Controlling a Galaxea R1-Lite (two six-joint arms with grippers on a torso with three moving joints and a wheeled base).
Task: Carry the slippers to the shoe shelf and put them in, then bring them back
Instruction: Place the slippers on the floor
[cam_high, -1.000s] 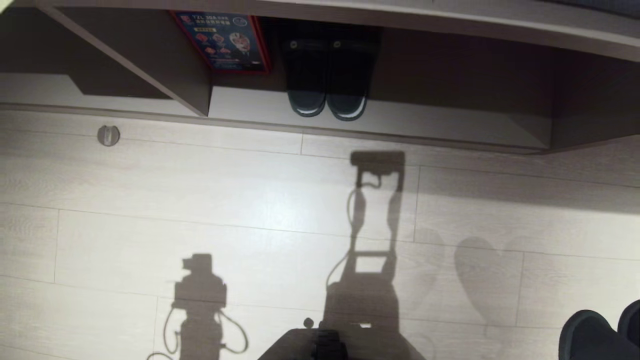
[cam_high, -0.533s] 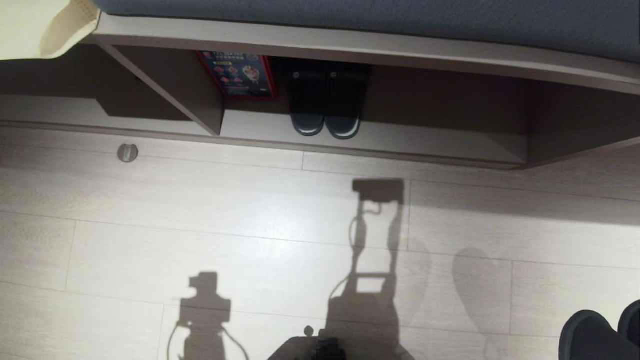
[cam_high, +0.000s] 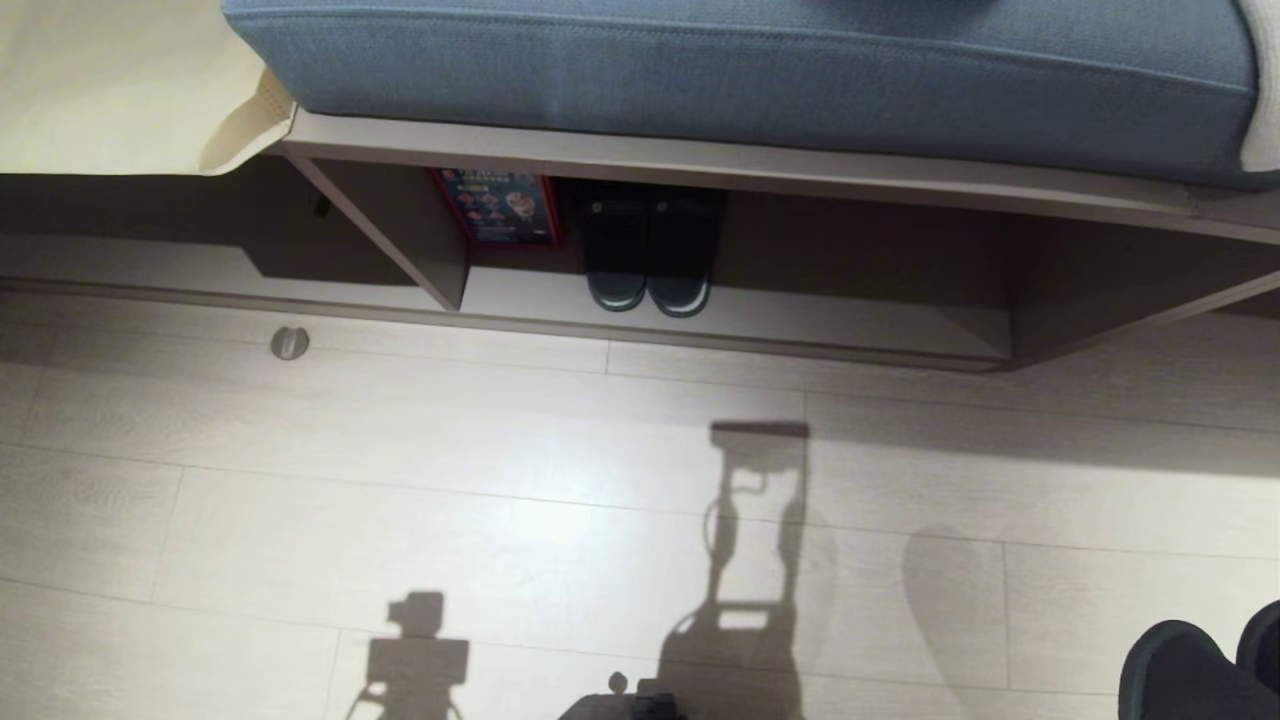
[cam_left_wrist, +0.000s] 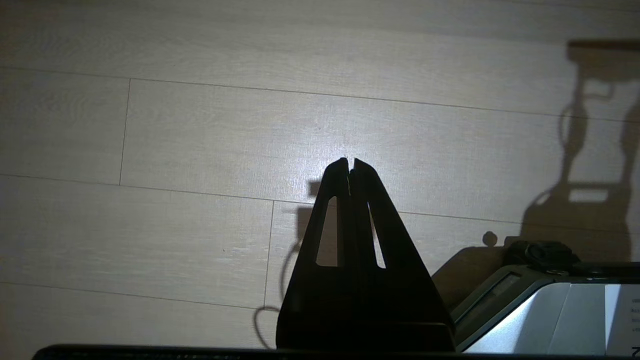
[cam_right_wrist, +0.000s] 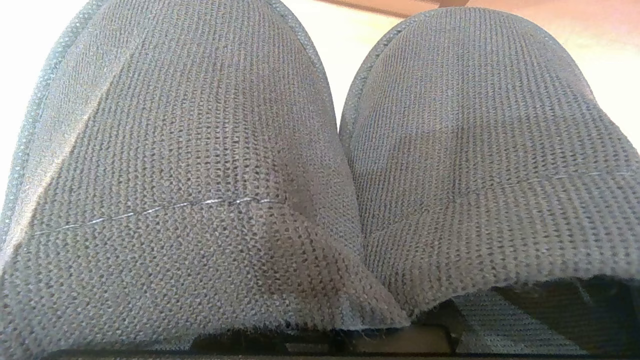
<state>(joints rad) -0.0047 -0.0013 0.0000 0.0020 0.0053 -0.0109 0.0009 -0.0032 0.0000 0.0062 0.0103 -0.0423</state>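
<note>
Hard floor (cam_high: 500, 500) shadows (central glare)

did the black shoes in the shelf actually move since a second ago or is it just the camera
No. The black shoes keep their place beside the red-edged poster in the shoe shelf; the whole view shifted together, so the camera moved.

The head camera has tilted upward, so the whole scene sits lower in view. The blue cushion (cam_high: 740, 80) atop the shoe shelf (cam_high: 700, 335) now shows in part, and a cream cloth (cam_high: 110, 85) beyond the shelf's left end.
</note>
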